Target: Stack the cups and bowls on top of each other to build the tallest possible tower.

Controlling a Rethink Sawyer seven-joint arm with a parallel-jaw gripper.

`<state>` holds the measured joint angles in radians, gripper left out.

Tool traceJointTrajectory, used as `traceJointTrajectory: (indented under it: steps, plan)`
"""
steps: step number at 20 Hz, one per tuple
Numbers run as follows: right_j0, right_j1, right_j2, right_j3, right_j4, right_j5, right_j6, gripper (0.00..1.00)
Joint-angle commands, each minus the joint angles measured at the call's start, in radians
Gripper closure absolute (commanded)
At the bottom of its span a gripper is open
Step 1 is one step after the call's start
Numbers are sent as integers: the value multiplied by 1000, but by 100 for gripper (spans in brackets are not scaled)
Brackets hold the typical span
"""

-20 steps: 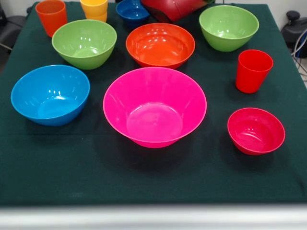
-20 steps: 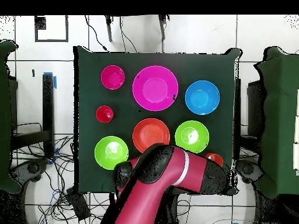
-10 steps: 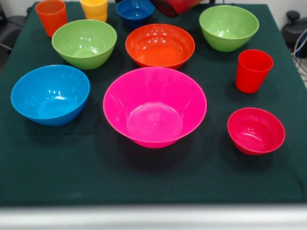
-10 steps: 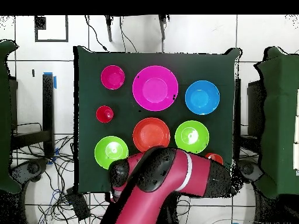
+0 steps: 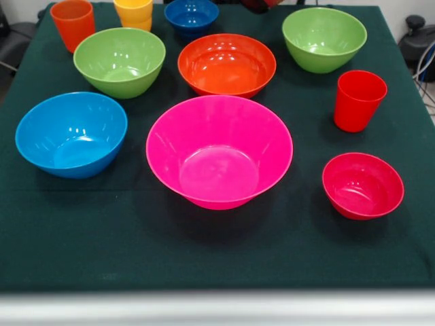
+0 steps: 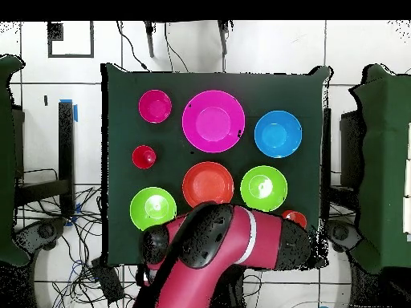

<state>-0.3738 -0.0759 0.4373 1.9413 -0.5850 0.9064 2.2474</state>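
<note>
Glossy pink bowl (image 5: 219,151) upright, empty, mid-table, cups unstacked, claw's grip impossible to tell

The red and black arm (image 6: 213,249) draws back off the bench: in the front view only a sliver of it (image 5: 262,5) shows at the top edge, where a second ago its bulk hung beside the small dark blue bowl (image 5: 192,15), now fully uncovered. From overhead, the arm's dark elbow swings left, away from the orange bowl (image 6: 208,184).
</note>
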Motion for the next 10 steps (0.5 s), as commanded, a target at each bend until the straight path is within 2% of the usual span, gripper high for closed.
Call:
traceJointTrajectory:
  steps: [1,4,10]
  plan:
    - [53,-4,42,-34,-40,-184,5,0]
    - [102,-5,16,-31,-73,-265,58,0]
    - [149,10,-15,-36,-52,-311,63,0]
